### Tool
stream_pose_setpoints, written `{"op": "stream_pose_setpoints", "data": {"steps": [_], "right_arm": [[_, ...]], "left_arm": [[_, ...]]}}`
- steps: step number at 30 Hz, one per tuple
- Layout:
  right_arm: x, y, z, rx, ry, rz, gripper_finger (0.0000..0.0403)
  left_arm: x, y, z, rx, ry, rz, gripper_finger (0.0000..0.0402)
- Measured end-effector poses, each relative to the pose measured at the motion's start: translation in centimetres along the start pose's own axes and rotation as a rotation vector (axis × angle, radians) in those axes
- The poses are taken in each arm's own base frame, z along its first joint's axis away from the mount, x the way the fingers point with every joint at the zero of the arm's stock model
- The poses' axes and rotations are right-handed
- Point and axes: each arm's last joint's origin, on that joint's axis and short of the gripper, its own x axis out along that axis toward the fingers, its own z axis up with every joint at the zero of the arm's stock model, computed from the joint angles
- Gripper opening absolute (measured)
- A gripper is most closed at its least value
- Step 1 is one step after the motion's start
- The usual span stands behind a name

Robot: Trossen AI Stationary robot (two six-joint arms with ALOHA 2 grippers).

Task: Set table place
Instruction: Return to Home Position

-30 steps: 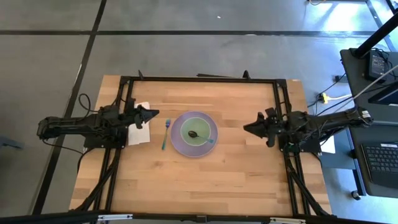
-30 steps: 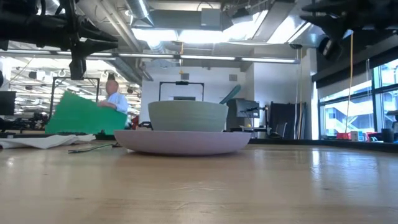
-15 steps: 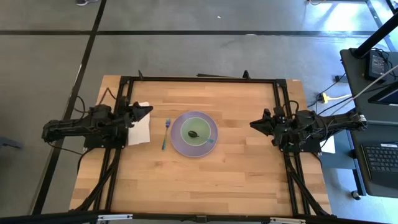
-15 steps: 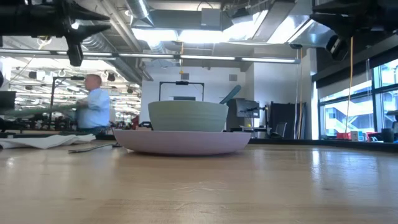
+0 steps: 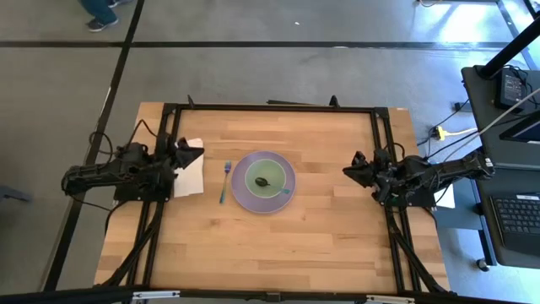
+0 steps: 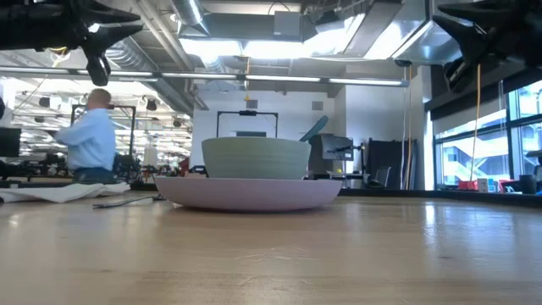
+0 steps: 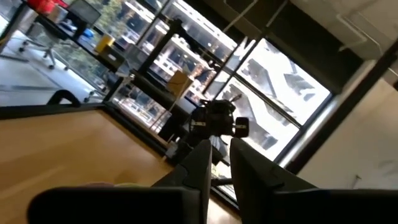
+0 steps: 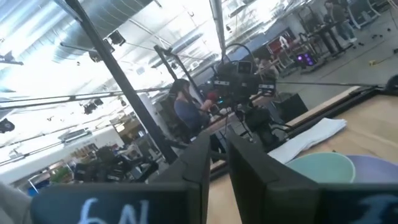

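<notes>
A purple plate lies on the middle of the table. A pale green bowl stands on it with a dark spoon inside. A teal fork lies left of the plate, and a white napkin lies left of the fork. My left gripper is shut and empty, raised above the napkin's far corner. My right gripper is shut and empty, raised right of the plate. In the low view the bowl sits on the plate.
Black frame rails run along the table's edges. Bare wood lies near the front and between the plate and my right gripper. A person walks in the room beyond the table. A desk with a laptop stands to the right.
My left gripper has drawn back toward the table's left edge and my right gripper toward the right edge. Both stay shut and empty. The plate, bowl, fork and napkin have not moved. The person in the background has walked along.
</notes>
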Motion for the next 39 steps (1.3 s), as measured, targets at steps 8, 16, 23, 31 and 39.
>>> {"op": "stream_pose_setpoints", "data": {"steps": [8, 16, 23, 31, 39], "right_arm": [[0.0, -0.1, -0.1, -0.010, 0.007, -0.010, 0.0057], [0.0, -0.1, -0.2, -0.010, 0.018, -0.017, 0.0057], [0.0, -0.1, -0.2, -0.006, 0.017, -0.019, 0.0057], [0.0, -0.1, -0.2, 0.059, 0.016, -0.020, 0.0057], [0.0, -0.1, -0.2, 0.072, 0.016, -0.020, 0.0057]], "left_arm": [[0.0, -0.3, -0.1, 0.057, 0.059, -0.090, 0.0042], [0.1, 0.4, -0.8, 0.082, 0.016, -0.068, 0.0032], [0.3, 1.4, -1.9, 0.071, -0.085, -0.114, 0.0026], [0.3, 1.8, -2.8, 0.082, 0.025, -0.124, 0.0033], [0.3, 3.0, -4.1, 0.084, 0.148, 0.021, 0.0050]]}}
